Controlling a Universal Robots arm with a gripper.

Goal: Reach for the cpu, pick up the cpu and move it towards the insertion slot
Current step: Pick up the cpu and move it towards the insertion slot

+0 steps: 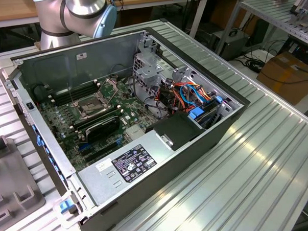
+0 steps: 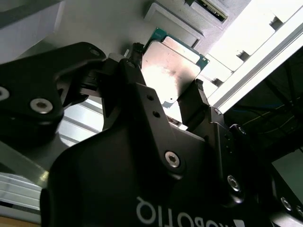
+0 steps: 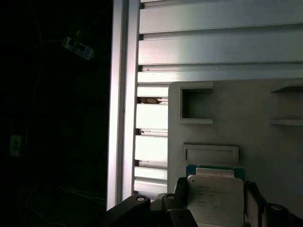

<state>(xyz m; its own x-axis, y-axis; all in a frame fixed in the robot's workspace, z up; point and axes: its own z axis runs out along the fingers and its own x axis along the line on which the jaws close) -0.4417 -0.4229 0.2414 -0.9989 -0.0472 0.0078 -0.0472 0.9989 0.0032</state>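
Hand (image 3: 216,189) pinching cpu (image 3: 215,203) by two opposite edges, at the grey tray (image 3: 265,118) on the table (image 3: 213,47). Grasp looks made; carry to insertion slot (image 1: 87,105) not yet done.

The arm (image 1: 80,8) is a silver-grey tube with a round pale blue joint cap (image 1: 103,19). The gripper (image 2: 168,71) is matte black and angular, with silver screws (image 2: 173,159) and white lettering (image 2: 156,210).

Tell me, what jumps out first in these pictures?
An open computer case lies on the ribbed metal table in the exterior view, its green motherboard and shiny processor socket bared. In both wrist views, a silver cpu sits clamped between black jaws, a grey tray behind it.
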